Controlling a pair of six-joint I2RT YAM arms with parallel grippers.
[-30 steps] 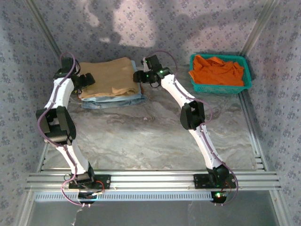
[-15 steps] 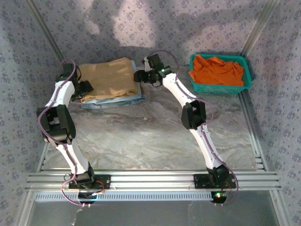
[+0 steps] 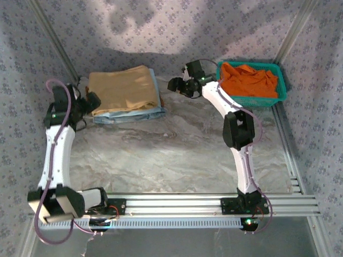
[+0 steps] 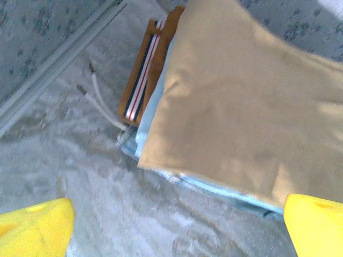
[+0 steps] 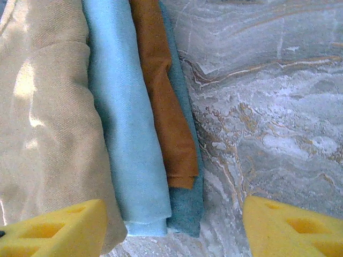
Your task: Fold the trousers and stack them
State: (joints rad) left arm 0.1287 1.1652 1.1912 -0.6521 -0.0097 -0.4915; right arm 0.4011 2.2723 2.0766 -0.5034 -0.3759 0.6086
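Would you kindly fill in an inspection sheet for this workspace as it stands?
Surface: marbled grey table.
Job's things: tan trousers folded, on top of a stack over light blue cloth.
Clutter: green basket holding an orange garment, far right.
Grippers: left gripper open beside the stack's left edge; right gripper open to its right; both empty.
Cables: purple cable looped along the left arm.
Surroundings: patterned cloth walls, metal rails at the near edge.
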